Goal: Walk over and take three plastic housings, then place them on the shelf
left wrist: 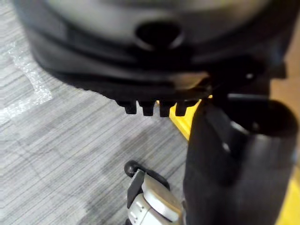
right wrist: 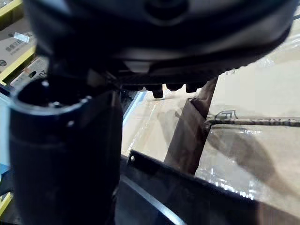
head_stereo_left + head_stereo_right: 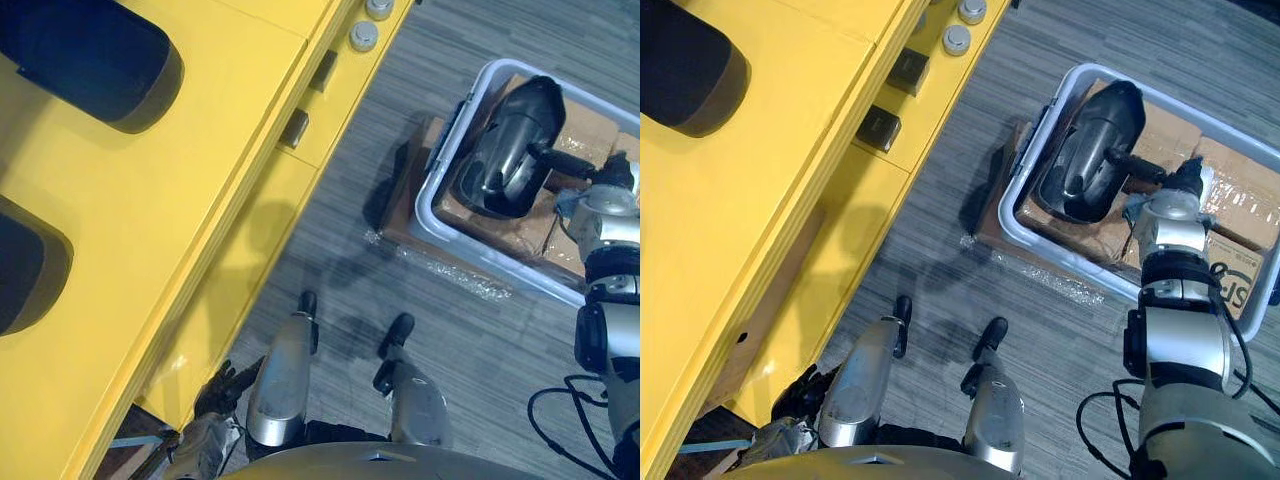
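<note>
Two black plastic housings [image 3: 90, 55] [image 3: 25, 265] lie on top of the yellow shelf [image 3: 180, 170] at the left. A third black housing [image 3: 505, 145] lies tilted in a clear bin [image 3: 440, 225] on the floor at the right, resting on cardboard. My right hand [image 3: 565, 162] reaches into the bin, its dark fingers stretched against the housing's right side. In the right wrist view the thumb [image 2: 61, 159] stands straight, with the housing's dark edge [image 2: 187, 192] just past it. My left hand [image 3: 222, 385] hangs low beside the shelf's front, fingers relaxed and empty.
Cardboard boxes [image 3: 590, 125] fill the bin under the housing. The bin sits on a flat carton with a strip of plastic wrap [image 3: 450, 270] on the grey floor beside it. Two round silver caps [image 3: 363, 36] stand on the shelf's far edge.
</note>
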### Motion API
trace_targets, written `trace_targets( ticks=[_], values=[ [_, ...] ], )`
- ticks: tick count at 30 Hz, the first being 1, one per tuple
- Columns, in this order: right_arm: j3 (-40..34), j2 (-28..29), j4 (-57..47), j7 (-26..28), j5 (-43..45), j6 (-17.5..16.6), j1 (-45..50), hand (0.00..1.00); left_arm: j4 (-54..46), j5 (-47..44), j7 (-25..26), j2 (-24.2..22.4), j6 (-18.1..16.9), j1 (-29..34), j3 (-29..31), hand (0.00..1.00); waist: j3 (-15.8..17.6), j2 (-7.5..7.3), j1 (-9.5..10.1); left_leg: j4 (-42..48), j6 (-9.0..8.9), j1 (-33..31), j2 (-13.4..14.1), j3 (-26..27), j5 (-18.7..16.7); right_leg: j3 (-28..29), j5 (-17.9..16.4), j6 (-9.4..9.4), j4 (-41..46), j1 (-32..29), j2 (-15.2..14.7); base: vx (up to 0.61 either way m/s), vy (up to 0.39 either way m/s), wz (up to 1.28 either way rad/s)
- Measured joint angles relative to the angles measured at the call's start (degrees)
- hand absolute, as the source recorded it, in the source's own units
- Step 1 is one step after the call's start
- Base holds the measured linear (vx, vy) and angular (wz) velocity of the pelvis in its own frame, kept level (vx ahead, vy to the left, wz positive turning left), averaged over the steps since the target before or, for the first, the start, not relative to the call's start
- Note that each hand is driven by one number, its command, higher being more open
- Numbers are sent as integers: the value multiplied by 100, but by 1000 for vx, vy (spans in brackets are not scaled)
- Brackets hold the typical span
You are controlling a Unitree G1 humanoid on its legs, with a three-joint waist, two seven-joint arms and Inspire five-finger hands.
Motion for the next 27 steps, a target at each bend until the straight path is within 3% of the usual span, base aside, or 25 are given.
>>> trace_targets(
  ticks=[3,8,13,14,17,22,27],
  values=[
    [354,-230,55,42,-14,286,-285,100,37,-50,-49,-26,-7,-7,-196,100,51,171,59,67,13,-96,1,-23,4,-15,-6,1,106,-117,-33,-61,42,2],
    [501,-330,452,358,-389,806,-452,100,211,-86,-68,-78,6,-29,-324,100,69,296,190,76,54,-150,-41,-41,32,-41,-61,8,272,-217,-102,-51,29,4],
    [634,-332,623,530,-1014,881,-541,100,281,-304,-77,-57,-13,-40,-503,100,66,322,232,168,70,-307,-45,-52,42,-75,-77,-1,398,-367,-148,-57,34,2],
    [660,-332,658,553,-1118,905,-560,0,281,-311,-77,-61,-16,-41,-515,100,69,334,245,169,72,-308,-47,-49,43,-81,-83,-9,414,-375,-156,-54,27,0],
    [734,-395,779,698,-1543,1061,-665,0,282,-313,-67,-59,-33,-55,-674,100,76,420,303,155,80,-329,-62,-49,50,-126,-100,-12,459,-400,-189,-62,24,2],
    [875,-716,832,896,-2510,1309,-710,0,332,-314,-62,-44,-53,-83,-743,100,71,436,305,132,91,-412,-94,-60,99,-156,-94,-5,464,-464,-218,-29,17,4],
    [503,-828,1051,1090,-2696,1557,-723,0,339,-311,-41,-41,-126,-88,-760,100,54,463,274,15,56,-394,-116,-134,189,-215,-97,-9,481,-457,-222,-5,-10,7]
  ],
)
